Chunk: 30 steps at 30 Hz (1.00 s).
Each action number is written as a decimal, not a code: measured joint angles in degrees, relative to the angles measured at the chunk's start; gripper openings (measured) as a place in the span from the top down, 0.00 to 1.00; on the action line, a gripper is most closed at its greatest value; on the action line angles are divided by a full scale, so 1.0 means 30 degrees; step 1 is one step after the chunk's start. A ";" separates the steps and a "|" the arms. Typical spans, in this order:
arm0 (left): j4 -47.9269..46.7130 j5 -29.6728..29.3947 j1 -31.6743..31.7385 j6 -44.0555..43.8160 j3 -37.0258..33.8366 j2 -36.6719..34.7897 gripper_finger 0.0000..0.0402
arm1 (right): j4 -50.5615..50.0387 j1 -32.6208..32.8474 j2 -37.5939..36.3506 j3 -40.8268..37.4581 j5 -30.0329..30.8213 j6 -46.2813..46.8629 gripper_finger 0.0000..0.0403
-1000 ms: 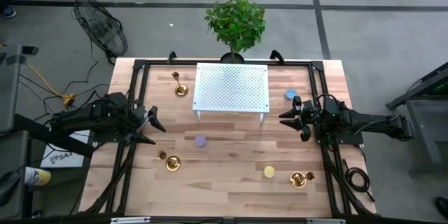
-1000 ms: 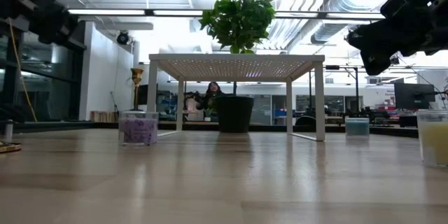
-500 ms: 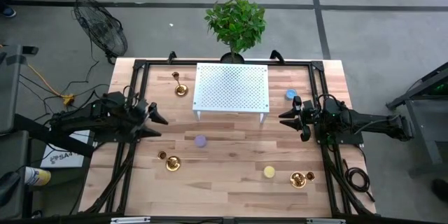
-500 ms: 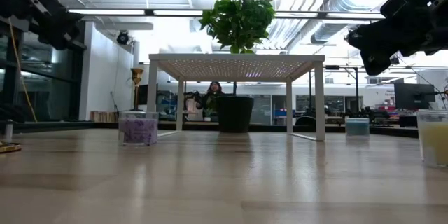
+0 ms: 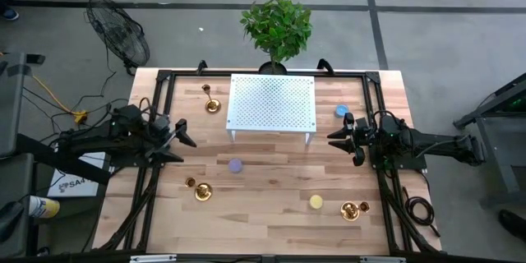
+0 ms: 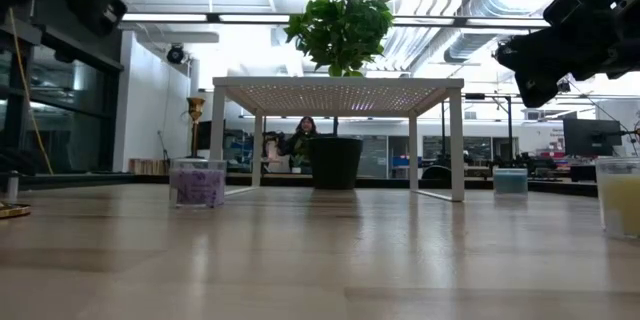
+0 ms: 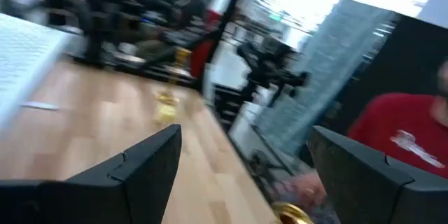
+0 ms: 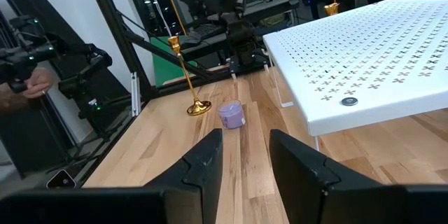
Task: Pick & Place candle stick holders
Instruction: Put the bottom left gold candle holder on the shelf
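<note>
Three gold candle stick holders stand upright on their round bases on the wooden table: one at the far left (image 5: pixel 212 103), one at the near left (image 5: pixel 201 191) (image 8: pixel 198 107), one at the near right (image 5: pixel 352 209). My left gripper (image 5: pixel 187 140) (image 7: pixel 241 175) hangs open above the table's left side, level, with nothing between its fingers. My right gripper (image 5: pixel 334 140) (image 8: pixel 243 161) waits at the right side, pointing level toward the left edge, its fingers apart and empty. Neither gripper is near a holder.
A white perforated stand (image 5: pixel 272 103) sits at the far middle, with a potted plant (image 5: pixel 277 29) behind it. Purple (image 5: pixel 236 165), blue (image 5: pixel 340 111) and yellow (image 5: pixel 316 202) round candles lie on the table. A person's hand (image 8: pixel 28 80) shows beyond the left edge.
My left gripper has risen a little above the table's left side and tipped its fingers upward toward level, staying open. My right gripper and the holders have kept still.
</note>
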 joint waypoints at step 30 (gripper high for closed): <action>-0.7976 -0.1972 0.0000 0.3329 0.6393 0.0904 0.24 | 0.0005 -0.0005 0.0001 0.0000 -0.0007 0.0007 0.72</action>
